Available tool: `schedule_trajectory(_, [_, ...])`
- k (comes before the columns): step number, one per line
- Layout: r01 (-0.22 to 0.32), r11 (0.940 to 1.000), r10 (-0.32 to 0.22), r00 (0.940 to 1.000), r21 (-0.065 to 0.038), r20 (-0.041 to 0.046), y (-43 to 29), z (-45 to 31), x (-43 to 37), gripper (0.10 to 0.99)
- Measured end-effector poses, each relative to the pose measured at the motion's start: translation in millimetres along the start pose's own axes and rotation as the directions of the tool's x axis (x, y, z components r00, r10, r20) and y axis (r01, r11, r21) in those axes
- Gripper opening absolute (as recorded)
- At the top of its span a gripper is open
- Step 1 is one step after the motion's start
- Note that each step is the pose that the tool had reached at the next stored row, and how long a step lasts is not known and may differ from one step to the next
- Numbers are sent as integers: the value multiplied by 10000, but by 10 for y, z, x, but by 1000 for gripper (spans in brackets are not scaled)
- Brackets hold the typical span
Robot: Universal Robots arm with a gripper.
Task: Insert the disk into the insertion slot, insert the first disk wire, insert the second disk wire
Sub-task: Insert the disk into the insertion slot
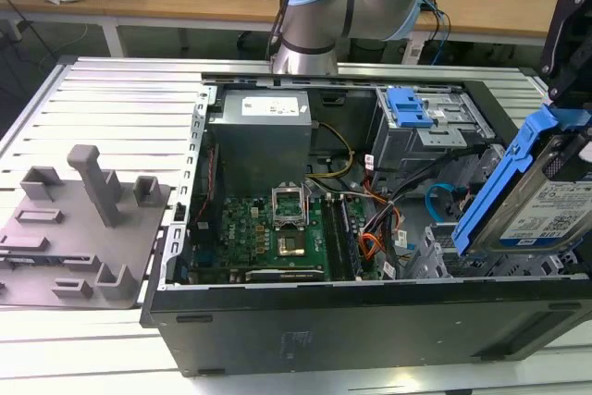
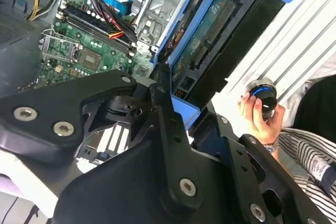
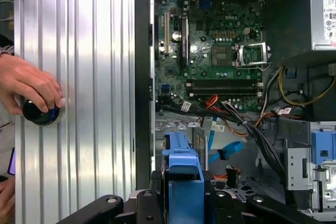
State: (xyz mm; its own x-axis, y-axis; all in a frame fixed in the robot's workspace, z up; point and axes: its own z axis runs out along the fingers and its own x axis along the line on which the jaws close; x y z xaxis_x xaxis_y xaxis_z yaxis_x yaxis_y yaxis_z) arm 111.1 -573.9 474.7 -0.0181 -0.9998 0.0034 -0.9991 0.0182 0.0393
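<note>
My gripper point(image 1: 566, 108) is shut on the disk point(image 1: 546, 215), a silver drive with a white label in a bright blue carrier point(image 1: 499, 182). I hold it steeply tilted over the open computer case, at the exterior view's right. In both wrist views the black fingers point(image 2: 163, 114) clamp the blue carrier's end point(image 3: 184, 177). The insertion slot point(image 1: 435, 252), a silver perforated cage, lies just below the disk's lower edge. Beside the cage the second disk wire point(image 1: 439, 201), a light-blue flat cable point(image 3: 226, 150), curves in a loop. I cannot tell which cable is the first disk wire.
A taller grey bay with a blue latch point(image 1: 412, 108) stands behind the cage. Orange, red and black wires point(image 1: 375, 238) run past the motherboard point(image 1: 268, 228). A grey fixture plate point(image 1: 74, 228) lies outside the case. A person's hand point(image 3: 26, 85) grips a black knob on the ribbed table.
</note>
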Motion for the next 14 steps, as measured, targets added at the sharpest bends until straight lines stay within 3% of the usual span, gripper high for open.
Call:
schedule_trajectory(3, [0,10000,0,10000,-1,7,-1,38,-4,365])
schedule_trajectory(8, [1,10000,-1,10000,0,9,0,57,-175,365])
schedule_trajectory(10, [-1,10000,1,10000,-2,6,-8,78,-188,365])
schedule_trajectory(14, [0,10000,0,10000,-10,20,-27,173,-231,365])
